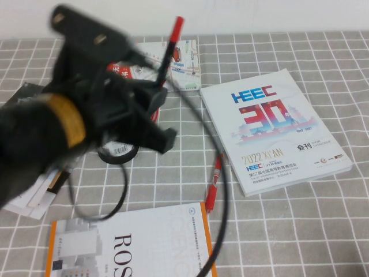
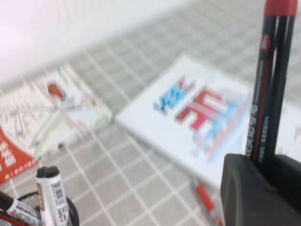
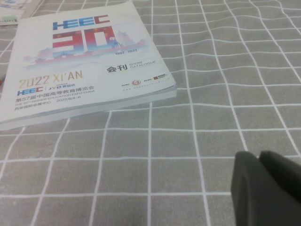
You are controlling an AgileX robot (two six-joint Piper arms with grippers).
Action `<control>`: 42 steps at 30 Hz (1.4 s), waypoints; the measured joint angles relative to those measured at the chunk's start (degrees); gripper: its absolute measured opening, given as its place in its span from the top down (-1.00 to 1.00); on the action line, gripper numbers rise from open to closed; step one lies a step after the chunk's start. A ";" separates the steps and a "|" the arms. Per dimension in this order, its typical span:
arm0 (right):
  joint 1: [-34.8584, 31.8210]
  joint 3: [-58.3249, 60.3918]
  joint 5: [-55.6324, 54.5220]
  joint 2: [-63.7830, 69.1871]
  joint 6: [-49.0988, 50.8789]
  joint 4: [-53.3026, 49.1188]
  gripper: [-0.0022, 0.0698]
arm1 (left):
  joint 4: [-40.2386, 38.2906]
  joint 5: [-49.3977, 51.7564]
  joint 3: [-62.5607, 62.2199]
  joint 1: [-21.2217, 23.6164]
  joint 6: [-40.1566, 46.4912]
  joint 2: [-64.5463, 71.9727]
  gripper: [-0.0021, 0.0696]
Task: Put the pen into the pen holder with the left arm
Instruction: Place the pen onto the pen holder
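The pen is lifted, pinched upright in the left gripper above the pen holder; lowering remains. Right gripper parked beside the catalogue, fingers together.

A: The tablecloth looks like grey woven cloth, matt, with a white grid on it

B: And the HEEC catalogue?

A: Paper, with a smooth white cover that has a slight sheen. The ROS book beside it is also paper, its cover glossy with an orange edge

B: The pen in the left gripper?

A: Smooth plastic, a shiny black barrel with a red cap. The left gripper is matt black plastic, and the right gripper has the same dull black finish

B: The red pen on the cloth?

A: Glossy, opaque red plastic. The pen holder shows a thin black rim, probably metal mesh
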 joint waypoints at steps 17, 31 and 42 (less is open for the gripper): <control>0.00 0.00 0.00 0.00 0.00 0.00 0.98 | 6.71 -43.40 20.30 24.24 -12.03 -3.29 0.75; 0.00 0.00 0.00 0.00 0.00 0.00 0.98 | 6.22 -61.38 20.30 26.77 -9.17 10.58 0.75; 0.00 0.00 0.00 0.00 0.00 0.12 0.98 | 2.22 -67.54 20.30 26.77 -2.85 18.26 0.75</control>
